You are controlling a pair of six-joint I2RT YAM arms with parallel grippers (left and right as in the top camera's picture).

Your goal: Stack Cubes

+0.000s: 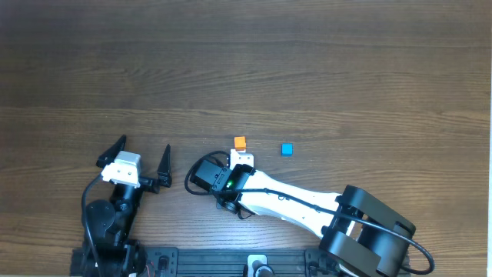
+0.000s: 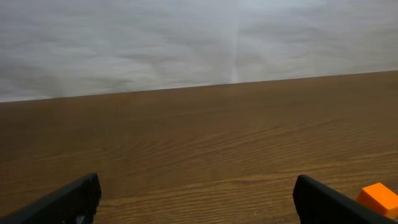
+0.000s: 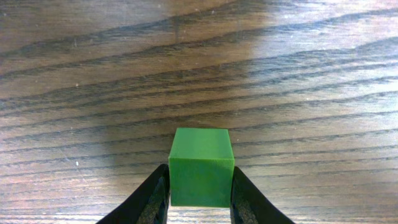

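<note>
Snugly pinched green cube point(image 3: 201, 165), smooth matte faces, right fingers point(image 3: 152, 198)

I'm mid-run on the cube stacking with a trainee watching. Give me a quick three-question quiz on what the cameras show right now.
1. True or false: the right pincer is shut on the green cube.
2. How many cubes lie free on the table in the top view? A one, B two, C three.
3. Fill in: the left pincer stands ____.
Key: 1 true. 2 B, the orange cube and the blue cube. 3 open.
</note>
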